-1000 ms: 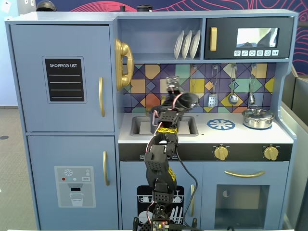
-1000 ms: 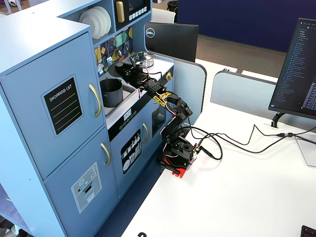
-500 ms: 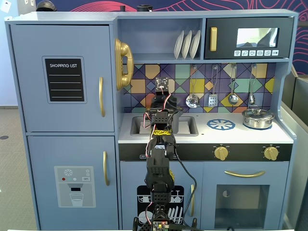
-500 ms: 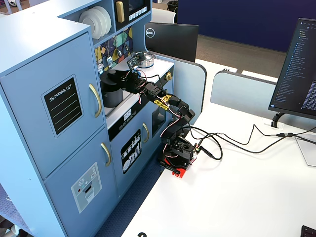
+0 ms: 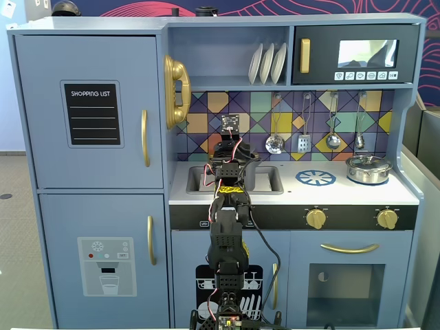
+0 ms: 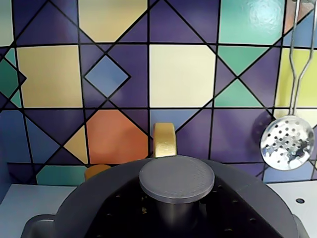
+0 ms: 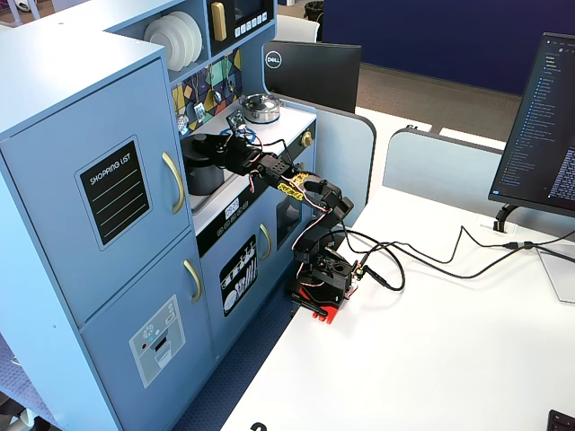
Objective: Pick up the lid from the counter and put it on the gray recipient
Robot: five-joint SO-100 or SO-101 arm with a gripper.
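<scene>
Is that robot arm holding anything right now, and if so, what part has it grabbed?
Yes, it seems so: the dark gray lid, gripped by the small round knob at its center. The gripper's fingertips themselves aren't clearly visible in any view.

Lid cut off by the bottom edge of the wrist view, only the knob top and part of the dark disc showing. Gripper barely separable from the arm in a fixed view; jaw state impossible to tell there, and fingers out of sight in the wrist view. Gray pot mostly hidden behind the arm in that fixed view, its rim unreadable. In the other fixed view, pot and lid merged into one dark mass, too small to separate. Arm base cropped by the lower edge. Slotted spoon handle cut off at the top.
</scene>
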